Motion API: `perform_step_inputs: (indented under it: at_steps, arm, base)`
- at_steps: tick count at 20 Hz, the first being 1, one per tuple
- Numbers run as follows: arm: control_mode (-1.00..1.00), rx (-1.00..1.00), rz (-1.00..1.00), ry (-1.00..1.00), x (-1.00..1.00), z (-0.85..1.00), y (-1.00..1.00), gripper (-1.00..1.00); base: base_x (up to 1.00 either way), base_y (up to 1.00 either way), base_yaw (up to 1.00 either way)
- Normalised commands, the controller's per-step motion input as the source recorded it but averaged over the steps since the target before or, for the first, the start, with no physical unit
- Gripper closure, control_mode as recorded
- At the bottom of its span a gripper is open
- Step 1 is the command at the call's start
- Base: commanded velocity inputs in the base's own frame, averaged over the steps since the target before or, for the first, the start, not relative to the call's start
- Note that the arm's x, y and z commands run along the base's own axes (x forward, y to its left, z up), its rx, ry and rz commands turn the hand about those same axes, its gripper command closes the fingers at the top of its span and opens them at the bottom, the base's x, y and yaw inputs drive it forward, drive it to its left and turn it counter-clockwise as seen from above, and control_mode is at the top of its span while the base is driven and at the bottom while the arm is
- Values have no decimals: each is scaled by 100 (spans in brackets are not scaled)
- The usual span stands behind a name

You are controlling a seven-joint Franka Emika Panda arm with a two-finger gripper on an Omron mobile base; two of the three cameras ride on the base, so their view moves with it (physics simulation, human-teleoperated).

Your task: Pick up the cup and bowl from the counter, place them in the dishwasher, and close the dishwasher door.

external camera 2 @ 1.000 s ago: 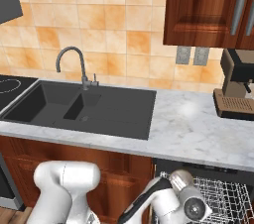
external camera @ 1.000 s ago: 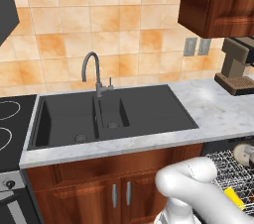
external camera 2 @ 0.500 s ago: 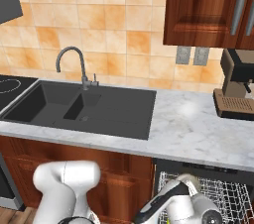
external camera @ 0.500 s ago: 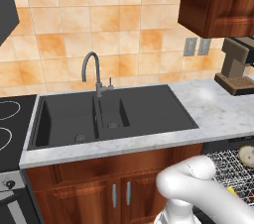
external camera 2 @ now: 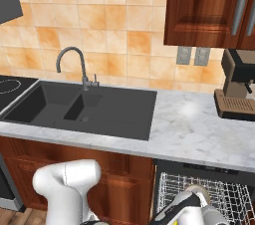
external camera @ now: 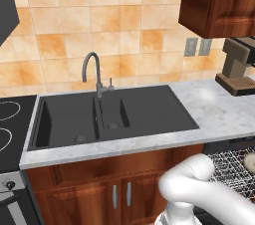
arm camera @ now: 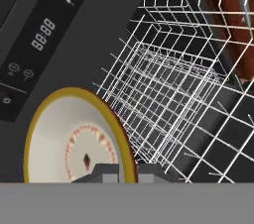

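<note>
Marbled white-grey table [external camera 2: 194, 129] running along a tan tiled wall, dark double sink [external camera: 112, 114] with a grey faucet [external camera: 93, 72] set into it. Coffee machine [external camera 2: 239, 92] sitting at the far right under reddish wooden cabinets [external camera 2: 209, 10]. Stove top [external camera: 10, 124] lying just left of the sink.

Dishwasher [external camera 2: 209, 194] standing open below the table, its wire rack [arm camera: 183, 84] showing. Gripper [arm camera: 126, 171] working low over that rack, closed on the rim of the bowl [arm camera: 74, 136], pale inside with a brownish-yellow rim. Bowl hanging beside the rack, next to the black control panel [arm camera: 34, 39].

Compared with a second ago, the arm is sinking lower toward the rack; the table stays bare.
</note>
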Motion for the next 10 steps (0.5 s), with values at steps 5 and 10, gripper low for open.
perform_step_inputs:
  at_steps: [5,10]
  arm:
    - [-100,0,-7,0,0,-45,-19,100]
    - [-100,2,-6,0,1,-11,-23,100]
  base:
    - [0,0,0]
    - [0,0,0]
